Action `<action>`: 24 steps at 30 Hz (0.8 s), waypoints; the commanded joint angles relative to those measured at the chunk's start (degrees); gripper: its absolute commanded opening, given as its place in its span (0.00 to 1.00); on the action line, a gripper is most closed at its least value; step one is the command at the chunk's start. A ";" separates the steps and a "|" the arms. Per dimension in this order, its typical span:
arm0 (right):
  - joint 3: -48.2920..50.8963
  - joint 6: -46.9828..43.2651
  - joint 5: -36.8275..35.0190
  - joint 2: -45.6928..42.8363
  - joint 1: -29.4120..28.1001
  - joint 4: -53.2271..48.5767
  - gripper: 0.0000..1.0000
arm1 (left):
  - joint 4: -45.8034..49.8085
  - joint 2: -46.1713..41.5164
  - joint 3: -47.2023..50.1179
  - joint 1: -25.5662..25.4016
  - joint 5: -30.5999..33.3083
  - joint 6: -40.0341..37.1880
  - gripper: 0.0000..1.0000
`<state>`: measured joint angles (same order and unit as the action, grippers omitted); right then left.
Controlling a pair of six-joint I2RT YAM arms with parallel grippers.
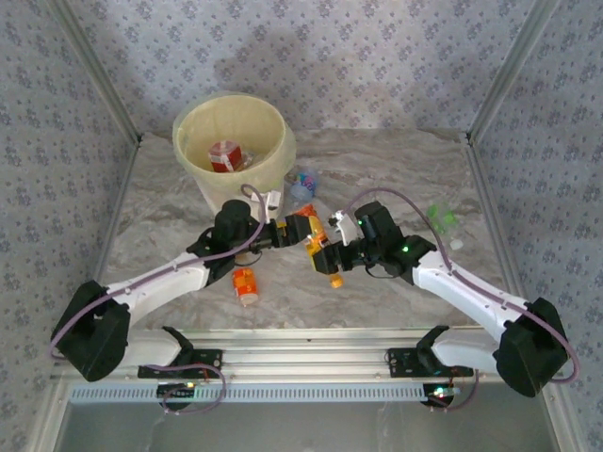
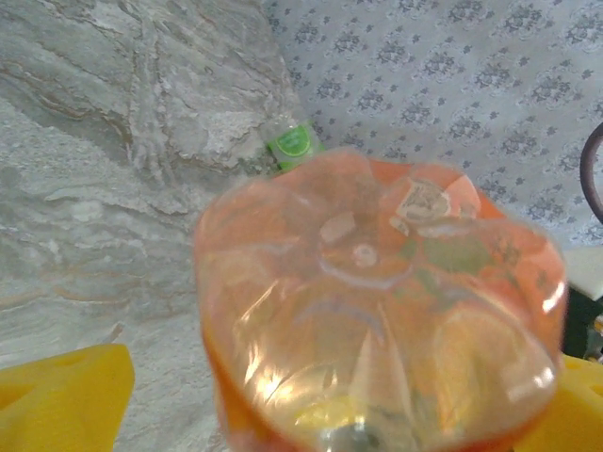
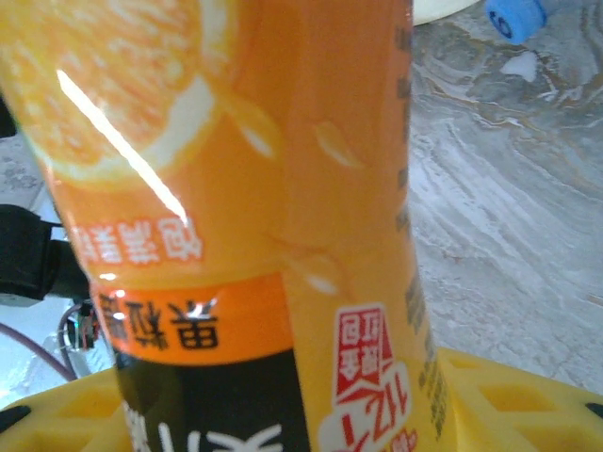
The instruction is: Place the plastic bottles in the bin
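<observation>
Seen from above, a round cream-white bin (image 1: 212,188) lined with a pale yellow bag stands in the upper left of the frame on a grey marbled table (image 1: 405,169). A small red-labelled plastic bottle (image 1: 226,155) lies inside it.

At the centre of the frame, just below and right of the bin, the two arms meet at an orange-labelled clear plastic bottle (image 1: 308,229). The right gripper (image 1: 323,254) is clamped around its labelled body. In the right wrist view the bottle rises from between that gripper's yellow fingers (image 3: 528,395). The left gripper (image 1: 281,233) has its jaws spread wide. The left wrist view looks straight at the bottle's moulded base, with a yellow finger (image 2: 57,395) out to the side and apparently not pressing on it.

Three more bottles are on the table:
- A second small orange bottle (image 1: 245,285) lies left of centre, lower down.
- A blue-capped bottle (image 1: 303,184) lies just right of the bin.
- A green-labelled bottle (image 1: 441,218) lies at the right.

The held bottle looks empty, so it is probably very light. Its thin walls would dent under a hard squeeze, and the glossy label looks slippery. The best hold is likely a gentle grip across the straight middle of the body, not the rounded base.
</observation>
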<state>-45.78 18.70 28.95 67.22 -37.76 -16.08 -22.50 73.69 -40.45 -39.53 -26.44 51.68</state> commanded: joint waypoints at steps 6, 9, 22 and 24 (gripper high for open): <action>0.13 -0.46 4.19 0.35 -0.14 1.07 0.61 | -6.50 2.24 -4.02 -0.51 -2.80 3.10 0.87; -0.14 -0.42 4.17 1.36 -0.09 1.68 0.61 | -6.95 1.88 -3.86 -0.56 -2.94 3.43 0.81; -0.52 0.04 3.41 1.83 -0.04 3.18 0.73 | -2.96 -1.83 -3.91 -0.60 -1.78 0.87 0.60; -0.09 0.19 2.45 0.57 -0.10 2.99 0.79 | -1.45 -2.36 -4.48 -0.61 -1.36 -0.09 0.60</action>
<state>-45.78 18.59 32.82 69.08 -37.89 -13.26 -24.27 74.13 -42.61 -39.48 -26.30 53.15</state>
